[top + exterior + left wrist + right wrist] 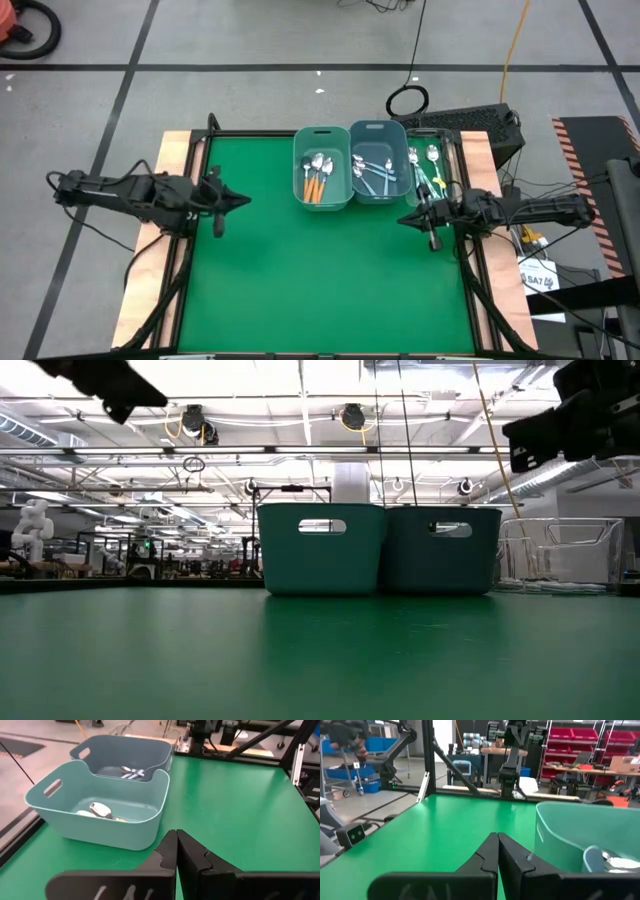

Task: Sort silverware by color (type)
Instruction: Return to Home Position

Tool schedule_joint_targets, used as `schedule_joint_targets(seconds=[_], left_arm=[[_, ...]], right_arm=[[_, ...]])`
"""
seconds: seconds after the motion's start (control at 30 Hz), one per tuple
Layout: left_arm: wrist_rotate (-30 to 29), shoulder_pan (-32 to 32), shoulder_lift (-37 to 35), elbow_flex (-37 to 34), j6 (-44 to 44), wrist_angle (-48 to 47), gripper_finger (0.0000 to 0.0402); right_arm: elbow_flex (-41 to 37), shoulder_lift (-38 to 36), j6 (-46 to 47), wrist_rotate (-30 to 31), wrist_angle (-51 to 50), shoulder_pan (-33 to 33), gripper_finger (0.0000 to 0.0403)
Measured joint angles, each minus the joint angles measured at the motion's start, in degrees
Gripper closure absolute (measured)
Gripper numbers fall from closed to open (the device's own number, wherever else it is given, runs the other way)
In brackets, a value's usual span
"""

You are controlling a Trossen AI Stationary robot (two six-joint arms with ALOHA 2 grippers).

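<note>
Starting left: left gripper (240, 200) hangs over the left edge of the green table mat (320, 270), pointing right. In the left wrist view its fingers (167, 852) are pressed together with nothing between them.

Two rectangular plastic bins sit side by side, walls touching, at the far middle of the mat. The left one is the light teal bin (298, 165). It holds the orange-handled spoons (316, 178), shiny metal bowls toward the far side and handles toward the near wall. The left wrist view shows two metal bowls (100, 810) on that bin's floor, one partly hidden.

The grey-blue bin (378, 125) is just right of it. The light-blue-handled spoons (374, 172) are piled crosswise inside.

Right of the grey-blue bin, near the table's far right edge, lie the green-handled spoons (424, 170), bowls far, handles near. From above I cannot tell whether they are in a container or on the mat.

Right gripper (402, 220) hangs over the right edge of the mat, just near of the green-handled spoons, pointing left. Its fingers (487, 852) are closed tip to tip and empty. The right wrist view shows a pale teal bin wall (570, 835) close beside them with one metal bowl (620, 862) inside. I cannot tell which bin that is.
</note>
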Motion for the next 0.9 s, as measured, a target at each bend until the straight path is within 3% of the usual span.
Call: schedule_joint_targets(seconds=[0.2,0.43,0.9], left_arm=[[-0.1,0.0,-10.7,-6.6,1.6,1.1,0.04],[0.9,0.0,-19.9,-16.1,4.3,9.0,0.04],[5.3,0.0,-28.0,-30.1,6.4,23.8,0.0401]], right_arm=[[-2.4,0.0,1.6,1.5,1.1,0.0,0.0403],[-4.7,0.0,3.0,2.9,5.5,0.0,0.0403],[-4.9,0.0,2.4,5.7,4.6,0.0,0.0403]])
